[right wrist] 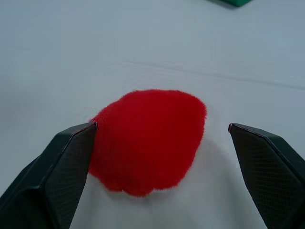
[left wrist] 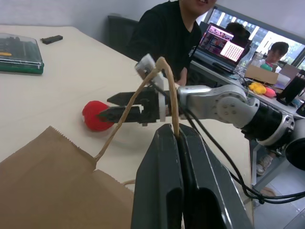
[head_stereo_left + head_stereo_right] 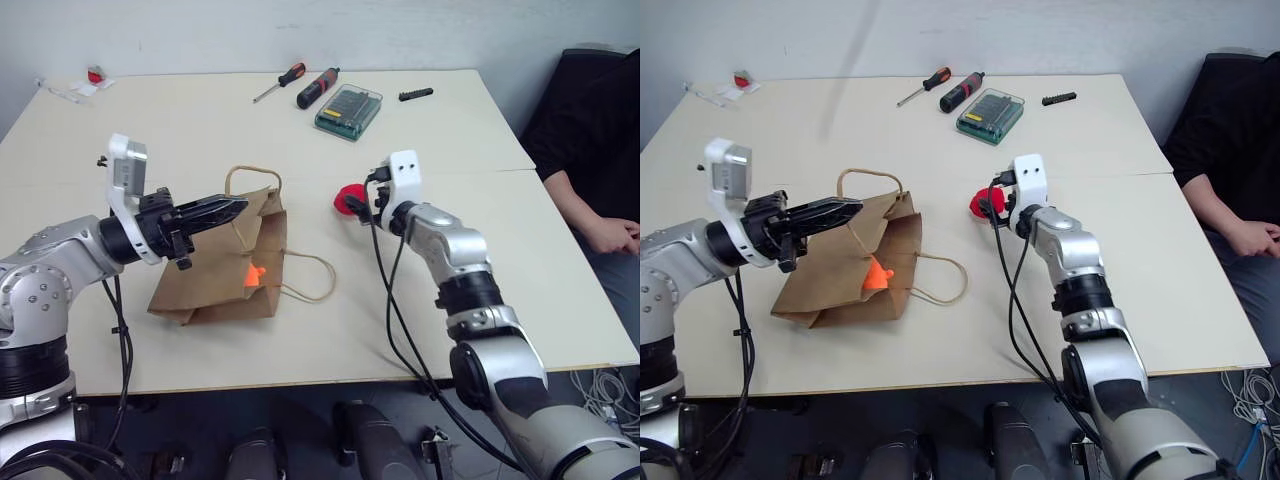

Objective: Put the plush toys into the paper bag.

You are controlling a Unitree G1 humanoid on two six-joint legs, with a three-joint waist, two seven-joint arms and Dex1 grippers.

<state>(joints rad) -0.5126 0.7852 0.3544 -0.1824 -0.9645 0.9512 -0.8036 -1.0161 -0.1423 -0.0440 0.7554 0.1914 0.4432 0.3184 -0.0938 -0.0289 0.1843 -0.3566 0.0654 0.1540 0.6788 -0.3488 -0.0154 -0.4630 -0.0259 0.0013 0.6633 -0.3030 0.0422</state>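
The brown paper bag [image 3: 225,280] lies on the table, its mouth turned toward the right arm. My left gripper [image 3: 228,209] is shut on one cord handle [image 2: 167,81] and holds it up off the table. The orange plush toy [image 3: 254,272] shows at the bag's mouth. The other handle [image 3: 310,280] lies flat on the table. The red plush toy [image 1: 150,140] sits on the table to the right of the bag. My right gripper [image 1: 162,138] is open, one finger on each side of the red toy, its left finger close against the fuzz.
At the far end of the table lie two screwdrivers [image 3: 318,88], a green bit case [image 3: 349,109] and a black bit holder [image 3: 416,94]. A small red-and-white item [image 3: 96,75] sits at the far left corner. A person [image 3: 600,150] sits at the table's right edge.
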